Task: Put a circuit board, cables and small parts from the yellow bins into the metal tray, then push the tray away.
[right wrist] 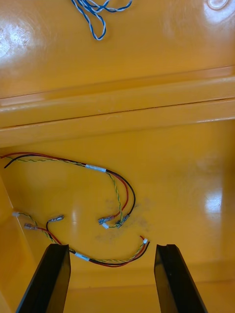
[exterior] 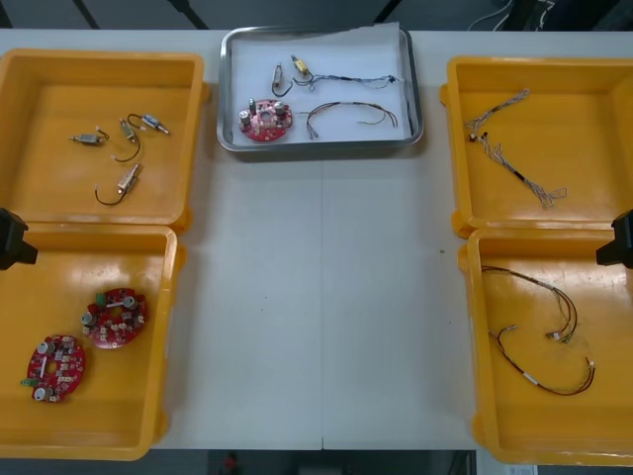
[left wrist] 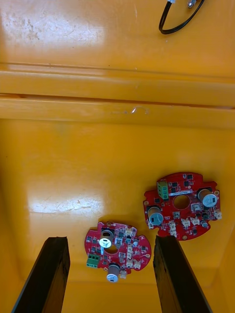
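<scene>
My left jaws stand spread over two boards (left wrist: pixel 181 205) in the near left bin (exterior: pixel 89 442); my right jaws, spread too, over red-and-yellow cables (right wrist: pixel 96 168) in the near right bin (exterior: pixel 554 452). The tray (exterior: pixel 321 148) sits far across the table (exterior: pixel 316 297), holding a board (exterior: pixel 265 120), cables (exterior: pixel 346 106), parts (exterior: pixel 281 77).

Left pincer (left wrist: pixel 111 240), fingers (left wrist: pixel 46 274) apart, over a yellow bin (left wrist: pixel 73 166); one red circuit board (left wrist: pixel 116 252) between them, another board (left wrist: pixel 181 205) alongside

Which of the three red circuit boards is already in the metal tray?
The circuit board at the near left corner of the metal tray; the other two boards lie in the near left yellow bin.
</scene>
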Controlling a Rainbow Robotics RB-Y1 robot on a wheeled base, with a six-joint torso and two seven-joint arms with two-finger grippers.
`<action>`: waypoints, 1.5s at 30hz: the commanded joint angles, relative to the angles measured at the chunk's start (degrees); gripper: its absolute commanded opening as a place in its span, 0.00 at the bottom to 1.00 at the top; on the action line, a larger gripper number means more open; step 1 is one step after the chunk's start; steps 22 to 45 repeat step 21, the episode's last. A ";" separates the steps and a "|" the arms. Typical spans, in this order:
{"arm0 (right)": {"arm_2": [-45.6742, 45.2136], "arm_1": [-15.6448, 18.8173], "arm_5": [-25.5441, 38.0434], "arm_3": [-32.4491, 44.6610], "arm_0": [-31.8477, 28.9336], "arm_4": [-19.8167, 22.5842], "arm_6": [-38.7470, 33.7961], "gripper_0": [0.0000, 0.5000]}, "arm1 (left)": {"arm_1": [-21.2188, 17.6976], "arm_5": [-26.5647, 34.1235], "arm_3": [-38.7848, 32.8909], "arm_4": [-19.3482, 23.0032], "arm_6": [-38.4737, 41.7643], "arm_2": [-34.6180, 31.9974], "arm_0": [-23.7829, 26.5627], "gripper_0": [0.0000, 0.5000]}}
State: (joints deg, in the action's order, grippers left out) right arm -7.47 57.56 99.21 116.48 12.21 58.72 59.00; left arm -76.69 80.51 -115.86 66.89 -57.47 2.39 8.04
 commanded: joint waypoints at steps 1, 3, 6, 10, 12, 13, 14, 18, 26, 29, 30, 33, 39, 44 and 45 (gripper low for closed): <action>-1.67 -0.17 -0.24 1.64 -0.79 -0.45 1.91 1.00 | -2.68 -0.44 -0.06 0.43 -0.98 0.16 -0.92 1.00; -1.67 -0.17 -0.24 1.64 -0.79 -0.45 1.91 1.00 | -2.68 -0.44 -0.06 0.43 -0.98 0.16 -0.92 1.00; -1.67 -0.17 -0.24 1.64 -0.79 -0.45 1.91 1.00 | -2.68 -0.44 -0.06 0.43 -0.98 0.16 -0.92 1.00; -1.67 -0.17 -0.24 1.64 -0.79 -0.45 1.91 1.00 | -2.68 -0.44 -0.06 0.43 -0.98 0.16 -0.92 1.00; -1.67 -0.17 -0.24 1.64 -0.79 -0.45 1.91 1.00 | -2.68 -0.44 -0.06 0.43 -0.98 0.16 -0.92 1.00; -1.67 -0.17 -0.24 1.64 -0.79 -0.45 1.91 1.00 | -2.68 -0.44 -0.06 0.43 -0.98 0.16 -0.92 1.00; -1.67 -0.17 -0.24 1.64 -0.79 -0.45 1.91 1.00 | -2.68 -0.44 -0.06 0.43 -0.98 0.16 -0.92 1.00; -1.67 -0.17 -0.24 1.64 -0.79 -0.45 1.91 1.00 | -2.68 -0.44 -0.06 0.43 -0.98 0.16 -0.92 1.00; -1.67 -0.17 -0.24 1.64 -0.79 -0.45 1.91 1.00 | -2.68 -0.44 -0.06 0.43 -0.98 0.16 -0.92 1.00; -1.67 -0.17 -0.24 1.64 -0.79 -0.45 1.91 1.00 | -2.68 -0.44 -0.06 0.43 -0.98 0.16 -0.92 1.00; -1.67 -0.17 -0.24 1.64 -0.79 -0.45 1.91 1.00 | -2.68 -0.44 -0.06 0.43 -0.98 0.16 -0.92 1.00; -1.67 -0.17 -0.24 1.64 -0.79 -0.45 1.91 1.00 | -2.68 -0.44 -0.06 0.43 -0.98 0.16 -0.92 1.00; -1.67 -0.17 -0.24 1.64 -0.79 -0.45 1.91 1.00 | -2.68 -0.44 -0.06 0.43 -0.98 0.16 -0.92 1.00; -1.67 -0.17 -0.24 1.64 -0.79 -0.45 1.91 1.00 | -2.68 -0.44 -0.06 0.43 -0.98 0.16 -0.92 1.00; -1.67 -0.17 -0.24 1.64 -0.79 -0.45 1.91 1.00 | -2.68 -0.44 -0.06 0.43 -0.98 0.16 -0.92 1.00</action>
